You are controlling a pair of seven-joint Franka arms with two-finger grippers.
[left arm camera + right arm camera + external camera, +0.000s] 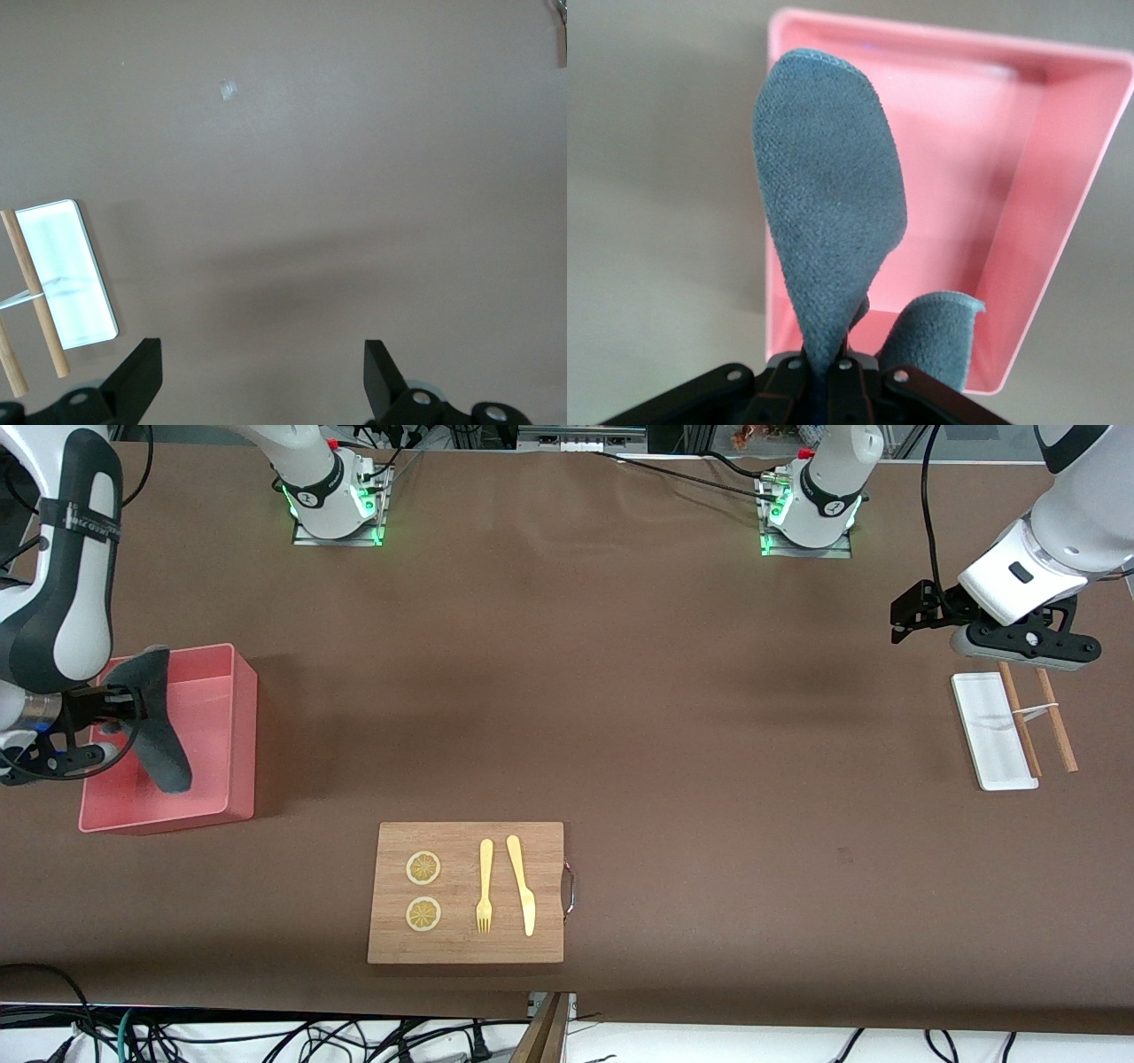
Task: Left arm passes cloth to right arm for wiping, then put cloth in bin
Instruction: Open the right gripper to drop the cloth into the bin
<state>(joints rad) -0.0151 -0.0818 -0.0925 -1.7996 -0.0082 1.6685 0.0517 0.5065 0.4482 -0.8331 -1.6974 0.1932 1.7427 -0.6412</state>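
The dark grey cloth hangs folded from my right gripper, which is shut on it over the pink bin at the right arm's end of the table. In the right wrist view the cloth rises from the closed fingers with the bin beneath it. My left gripper is open and empty, up over the table near the white tray at the left arm's end; its fingertips show wide apart above bare table.
A wooden board with two lemon slices, a fork and a knife lies near the front edge. Two wooden sticks lie across and beside the white tray. Cables run along the front edge.
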